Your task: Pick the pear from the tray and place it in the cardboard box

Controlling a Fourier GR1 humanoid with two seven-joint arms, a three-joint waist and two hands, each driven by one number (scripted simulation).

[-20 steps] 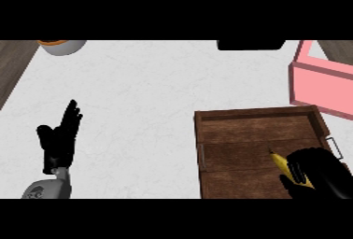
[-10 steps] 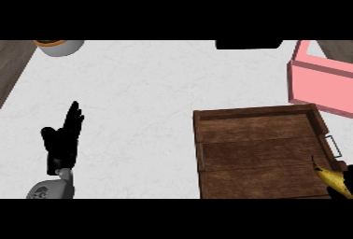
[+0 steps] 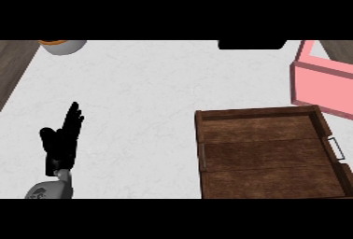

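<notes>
The brown wooden tray [image 3: 207, 154] lies at the lower right of the head view with nothing showing on its boards. No pear shows anywhere. A pink box [image 3: 322, 86] with an open top stands past the tray at the right edge. My left hand [image 3: 60, 142] rests at the lower left, fingers straight and pointing up, holding nothing. My right hand does not show in this view.
A grey bowl with an orange rim [image 3: 62, 45] sits at the far left of the white counter [image 3: 151, 93]. A dark object [image 3: 251, 44] lies at the far edge. Dark wood flooring [image 3: 14, 65] borders the counter's left side.
My right hand, shut on the yellow pear over the tray's lower right, slid down and right and has left the view with it. The left hand has stayed put.
</notes>
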